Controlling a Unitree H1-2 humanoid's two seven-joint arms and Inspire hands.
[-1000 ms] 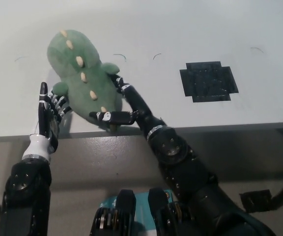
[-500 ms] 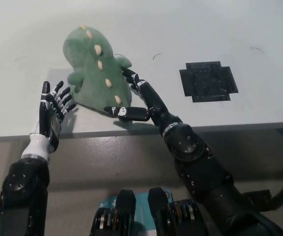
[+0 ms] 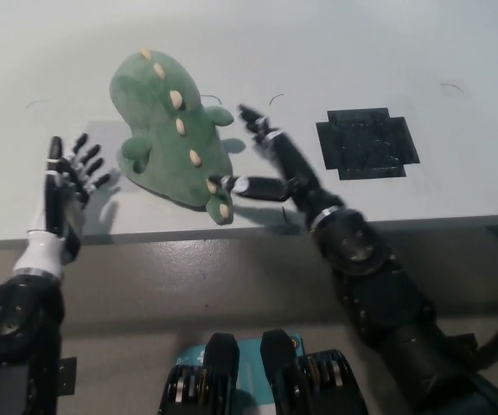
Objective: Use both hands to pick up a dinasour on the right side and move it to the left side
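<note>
**Dinosaur on the tabletop, both hands spread**

The green plush dinosaur [image 3: 169,130] lies on the white tabletop [image 3: 335,52] near its front edge, toward the left, cream spikes facing up. The left hand [image 3: 66,186] is near that front edge, left of the toy and apart from it, fingers fanned and holding nothing. The right hand [image 3: 273,164] is spread wide just right of the dinosaur, one fingertip at its tail end. A black patch [image 3: 367,143] lies further right.

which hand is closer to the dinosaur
The black right hand: one fingertip sits at the green dinosaur's tail end. The black left hand is open, apart from it.
</note>
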